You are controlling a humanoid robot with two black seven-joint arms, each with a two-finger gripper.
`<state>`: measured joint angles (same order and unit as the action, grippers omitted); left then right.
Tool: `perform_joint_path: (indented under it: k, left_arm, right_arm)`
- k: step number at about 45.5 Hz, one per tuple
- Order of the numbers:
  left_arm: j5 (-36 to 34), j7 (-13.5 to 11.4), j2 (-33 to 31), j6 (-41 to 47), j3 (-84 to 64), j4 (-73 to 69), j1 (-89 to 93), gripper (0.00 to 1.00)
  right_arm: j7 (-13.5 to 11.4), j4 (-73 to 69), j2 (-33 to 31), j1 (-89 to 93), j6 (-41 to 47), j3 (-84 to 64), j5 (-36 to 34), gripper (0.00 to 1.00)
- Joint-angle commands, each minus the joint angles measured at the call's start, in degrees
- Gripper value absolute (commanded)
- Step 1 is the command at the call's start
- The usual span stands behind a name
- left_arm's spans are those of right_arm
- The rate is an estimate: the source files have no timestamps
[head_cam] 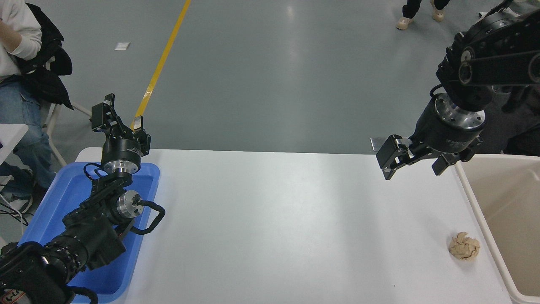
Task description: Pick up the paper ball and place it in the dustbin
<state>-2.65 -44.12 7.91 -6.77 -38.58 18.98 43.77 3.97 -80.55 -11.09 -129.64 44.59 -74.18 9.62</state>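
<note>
The left arm (84, 228) reaches in from the lower left, its left gripper (120, 120) raised with jaws apart; the right gripper (415, 164) hangs downward from the upper right, jaws spread

A smooth white rectangular table (274, 219) is seen, on which a small crumpled tan paper ball (464, 246) is laid near the right edge, and a shallow bright blue plastic tray (147, 198) is set at the left end

Tan paper ball (464, 246), cream dustbin (481, 211), white table (274, 228), blue tray (46, 215), blk pincers.
</note>
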Motion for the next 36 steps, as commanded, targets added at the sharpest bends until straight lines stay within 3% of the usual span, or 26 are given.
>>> perform_joint_path:
  k: [1,21,27,36]
  left_arm:
    - [0.01,0.08,0.0,0.0,-0.26,0.0,-0.09,1.0]
    - [0.01,0.0,0.0,0.0,-0.18,0.0,0.0,1.0]
    - [0.01,0.0,0.0,0.0,-0.18,0.0,0.0,1.0]
    - [0.01,0.0,0.0,0.0,-0.18,0.0,0.0,1.0]
  right_arm:
    - [-0.02,0.13,0.02,0.18,-0.12,0.0,-0.22,1.0]
    - [0.07,0.92,-0.77,5.54,-5.57,-0.35,1.1,1.0]
    - [0.07,1.53,-3.58,7.64,-6.27,-0.26,2.59,1.0]
    - [0.07,3.73,-12.19,14.76,-11.54,-0.26,11.19,1.0]
